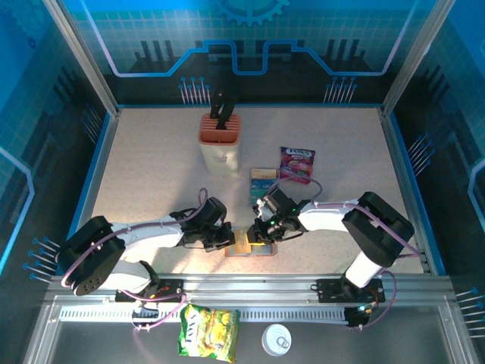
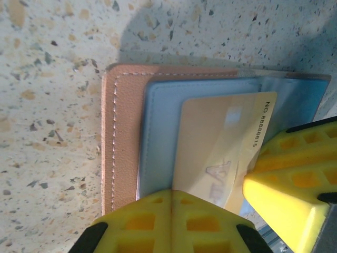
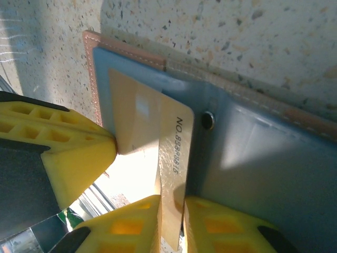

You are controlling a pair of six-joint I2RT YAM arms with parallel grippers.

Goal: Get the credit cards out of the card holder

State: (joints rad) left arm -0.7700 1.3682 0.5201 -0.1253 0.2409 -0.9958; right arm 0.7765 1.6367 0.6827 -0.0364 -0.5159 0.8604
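The brown card holder (image 1: 261,249) lies open near the table's front edge, its grey-blue pockets (image 2: 160,137) facing up. A gold card (image 2: 216,142) marked "NO. 8888815" sticks partway out of a pocket. My right gripper (image 3: 172,203) is closing on that card's (image 3: 176,153) free edge. My left gripper (image 2: 171,192) is shut, its tips resting on the holder (image 2: 124,137) where pocket meets card. The two grippers (image 1: 231,241) (image 1: 261,231) meet over the holder. A teal card (image 1: 263,180) lies loose on the table behind them.
A beige knife block (image 1: 220,140) with an orange top stands at the back centre. A purple snack packet (image 1: 297,164) lies right of the teal card. A yellow-green bag (image 1: 209,331) and a white lid (image 1: 277,340) sit below the front rail.
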